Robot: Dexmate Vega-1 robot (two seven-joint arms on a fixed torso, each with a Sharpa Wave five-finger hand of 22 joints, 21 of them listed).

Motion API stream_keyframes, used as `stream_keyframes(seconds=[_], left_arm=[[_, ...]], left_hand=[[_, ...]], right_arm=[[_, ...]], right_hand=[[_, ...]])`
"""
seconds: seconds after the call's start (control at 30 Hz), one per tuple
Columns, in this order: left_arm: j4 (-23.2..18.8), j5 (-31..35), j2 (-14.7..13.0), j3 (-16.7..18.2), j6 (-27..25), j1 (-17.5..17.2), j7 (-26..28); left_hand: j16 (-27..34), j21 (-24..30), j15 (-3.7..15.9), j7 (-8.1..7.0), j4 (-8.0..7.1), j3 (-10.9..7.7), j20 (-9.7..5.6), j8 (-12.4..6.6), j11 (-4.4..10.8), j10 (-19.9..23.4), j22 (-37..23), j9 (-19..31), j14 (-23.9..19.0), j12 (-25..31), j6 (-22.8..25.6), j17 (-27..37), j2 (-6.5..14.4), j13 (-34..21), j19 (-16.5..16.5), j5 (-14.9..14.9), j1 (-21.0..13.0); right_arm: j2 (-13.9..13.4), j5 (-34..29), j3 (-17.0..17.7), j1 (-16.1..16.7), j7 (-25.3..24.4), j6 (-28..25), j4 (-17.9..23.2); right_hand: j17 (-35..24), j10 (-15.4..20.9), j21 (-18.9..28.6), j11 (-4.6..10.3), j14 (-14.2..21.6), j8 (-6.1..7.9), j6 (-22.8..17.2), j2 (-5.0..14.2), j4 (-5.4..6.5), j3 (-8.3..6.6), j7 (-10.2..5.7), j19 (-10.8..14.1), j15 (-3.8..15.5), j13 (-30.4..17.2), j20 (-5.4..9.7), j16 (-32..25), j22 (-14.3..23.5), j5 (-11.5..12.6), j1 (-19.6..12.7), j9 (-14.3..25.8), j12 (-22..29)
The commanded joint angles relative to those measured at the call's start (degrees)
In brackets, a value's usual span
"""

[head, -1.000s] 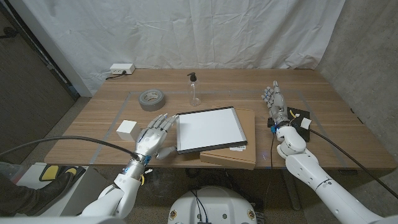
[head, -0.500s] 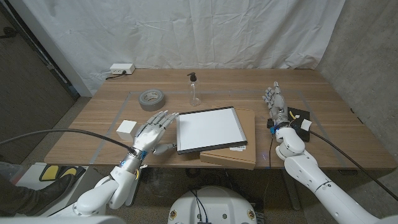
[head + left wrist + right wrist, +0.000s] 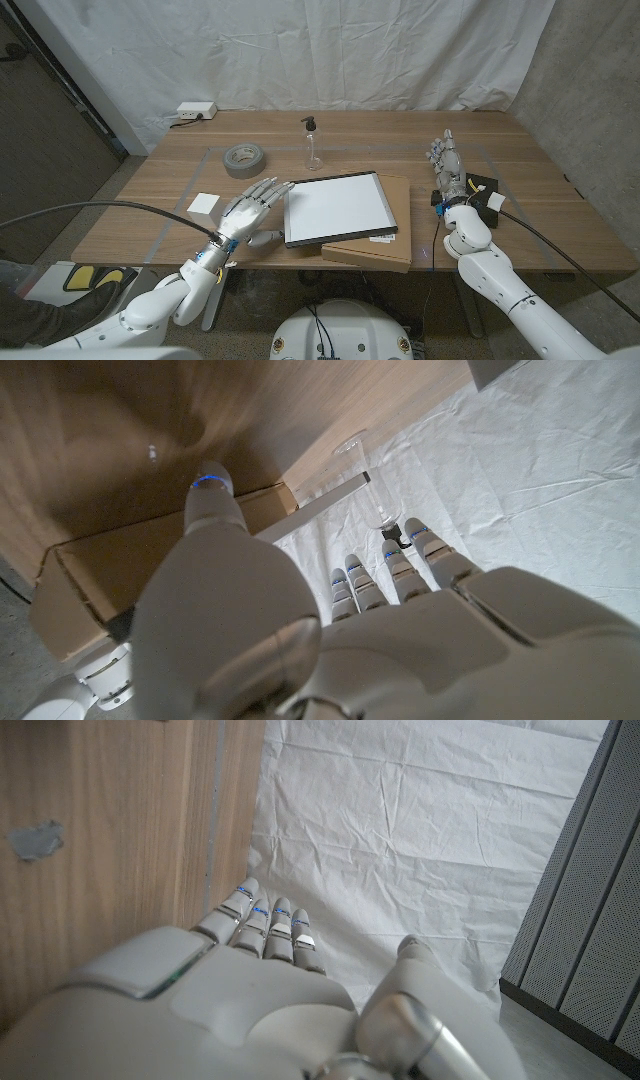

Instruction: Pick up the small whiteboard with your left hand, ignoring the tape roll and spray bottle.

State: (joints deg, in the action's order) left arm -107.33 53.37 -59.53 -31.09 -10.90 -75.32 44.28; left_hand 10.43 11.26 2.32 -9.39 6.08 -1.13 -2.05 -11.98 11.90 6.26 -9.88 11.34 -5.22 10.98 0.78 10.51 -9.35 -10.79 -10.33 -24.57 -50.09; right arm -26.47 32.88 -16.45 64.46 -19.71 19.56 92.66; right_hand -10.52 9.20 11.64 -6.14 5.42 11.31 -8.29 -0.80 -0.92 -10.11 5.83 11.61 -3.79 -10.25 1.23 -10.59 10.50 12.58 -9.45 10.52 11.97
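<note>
The small whiteboard (image 3: 335, 206), white with a dark frame, lies on a flat cardboard box (image 3: 385, 240) near the table's front middle. My left hand (image 3: 250, 211) hovers just left of the board's left edge, fingers spread toward it and holding nothing. In the left wrist view the board's edge (image 3: 315, 510) shows past my fingertips (image 3: 352, 582). The grey tape roll (image 3: 246, 158) lies behind my left hand. The clear spray bottle (image 3: 313, 144) stands behind the board. My right hand (image 3: 446, 165) stays at the right, fingers straight and empty.
A small white box (image 3: 204, 206) sits left of my left hand. A white power strip (image 3: 194, 111) lies at the back left corner. A black object with a white tag (image 3: 487, 193) sits beside my right hand. White cloth hangs behind the table.
My left hand has moved a little toward the whiteboard's left edge, and the forearm has swung lower. The right hand has barely shifted.
</note>
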Motion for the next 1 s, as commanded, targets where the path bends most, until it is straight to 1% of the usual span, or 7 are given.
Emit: stream_keyframes(seconds=[0.03, 0.2, 0.4, 0.43, 0.5, 0.57, 1.0], left_arm=[[0.9, 1.7, -1.1, -2.4, 2.1, 2.7, -3.0], [1.3, 3.6, -1.2, -3.3, 2.6, 3.7, -3.1], [2.1, 5.2, -0.8, -4.0, 2.8, 4.4, -1.0], [2.5, 5.4, -0.6, -4.1, 3.0, 4.6, -0.4], [3.2, 5.7, -0.2, -4.5, 3.0, 5.0, 0.2], [4.0, 5.2, 0.4, -4.7, 3.6, 5.4, 1.1], [10.0, 5.3, 3.9, -7.7, 7.2, 10.2, 5.5]], left_hand=[[-0.1, -0.1, 9.56, -0.12, 0.49, 0.79, -8.44, -0.03, 0.11, -0.9, 0.0, 0.1, 0.6, -0.1, -1.1, 0.0, -0.2, -0.3, -0.1, -0.8, -0.1], [-0.2, -0.1, 9.49, -0.14, 0.71, 1.09, -8.27, 0.0, 0.09, -1.1, 0.0, 0.1, 0.8, -0.2, -1.5, 0.0, -0.4, -0.3, -0.1, -1.1, -0.4], [0.0, -0.1, 9.47, -0.3, 0.8, 1.45, -8.18, -0.25, 0.07, -1.0, 0.0, 0.2, 0.7, 0.0, -1.2, 0.0, -0.4, -0.3, -0.1, -1.3, -0.5], [0.1, -0.1, 9.53, -0.46, 0.84, 1.64, -8.13, -0.53, 0.06, -0.7, 0.0, 0.2, 0.5, 0.1, -0.6, 0.0, -0.4, -0.3, -0.2, -1.4, -0.6], [0.5, -0.1, 9.91, -1.23, 0.99, 2.34, -9.16, -1.39, -0.09, 0.8, -0.1, 0.2, -0.7, 0.7, 1.2, 0.0, -0.2, -0.3, -0.4, -1.9, -1.0], [0.6, -0.1, 10.11, -1.21, 1.13, 2.72, -9.82, -1.71, -0.04, 1.6, 0.0, 0.1, -1.4, 0.9, 2.0, 0.0, 0.0, -0.2, -0.5, -2.2, -1.5], [0.8, 0.1, 10.24, -1.2, 1.33, 3.12, -9.89, -2.59, -0.1, 4.1, 0.0, 0.1, -3.4, 1.3, 4.3, 0.0, 1.5, -0.2, -1.8, -3.2, -3.4]], right_arm=[[0.4, -0.9, -0.1, 0.9, -1.0, -0.1, 1.3], [0.5, -1.0, -0.1, 1.1, -1.2, -0.1, 1.6], [0.7, -1.4, -0.2, 1.0, -1.4, -0.2, 1.8], [0.8, -1.4, -0.3, 0.9, -1.2, -0.1, 1.7], [0.8, -1.6, -0.4, 0.6, -1.5, -0.6, 1.7], [0.9, -1.4, -0.5, 0.3, -1.2, -0.5, 1.4], [0.9, -1.8, -0.7, -0.3, -1.9, -1.7, 1.2]], right_hand=[[-0.1, 0.5, 0.0, -0.12, 0.5, -0.12, -0.3, 0.02, -0.03, 0.25, 0.13, 0.2, -0.19, -0.3, -0.22, -0.2, 0.2, -0.1, -0.2, 0.3, 0.0], [-0.1, 0.5, 0.0, -0.11, 0.5, -0.13, -0.3, 0.04, -0.05, 0.28, 0.1, 0.2, -0.21, -0.3, -0.23, -0.2, 0.2, -0.1, -0.2, 0.3, 0.0], [-0.1, 0.6, 0.0, -0.17, 0.5, -0.11, -0.3, 0.05, -0.09, 0.32, 0.18, 0.2, -0.19, -0.3, -0.24, -0.2, 0.2, -0.1, -0.2, 0.3, 0.1], [-0.1, 0.6, 0.0, -0.19, 0.5, -0.11, -0.3, 0.05, -0.09, 0.32, 0.17, 0.2, -0.16, -0.3, -0.23, -0.2, 0.2, -0.1, -0.2, 0.3, 0.0], [-0.1, 0.6, 0.0, -0.14, 0.5, -0.12, -0.3, 0.05, -0.1, 0.34, 0.12, 0.2, -0.22, -0.3, -0.25, -0.2, 0.2, -0.1, -0.2, 0.3, 0.1], [-0.1, 0.5, 0.0, -0.12, 0.5, -0.12, -0.3, 0.06, -0.11, 0.35, 0.15, 0.2, -0.15, -0.3, -0.25, -0.2, 0.2, -0.1, -0.2, 0.3, 0.0], [-0.1, 0.7, 0.0, -0.14, 0.5, -0.11, -0.3, 0.07, -0.15, 0.45, 0.1, 0.2, -0.2, -0.3, -0.21, -0.2, 0.2, -0.1, -0.1, 0.3, 0.1]])
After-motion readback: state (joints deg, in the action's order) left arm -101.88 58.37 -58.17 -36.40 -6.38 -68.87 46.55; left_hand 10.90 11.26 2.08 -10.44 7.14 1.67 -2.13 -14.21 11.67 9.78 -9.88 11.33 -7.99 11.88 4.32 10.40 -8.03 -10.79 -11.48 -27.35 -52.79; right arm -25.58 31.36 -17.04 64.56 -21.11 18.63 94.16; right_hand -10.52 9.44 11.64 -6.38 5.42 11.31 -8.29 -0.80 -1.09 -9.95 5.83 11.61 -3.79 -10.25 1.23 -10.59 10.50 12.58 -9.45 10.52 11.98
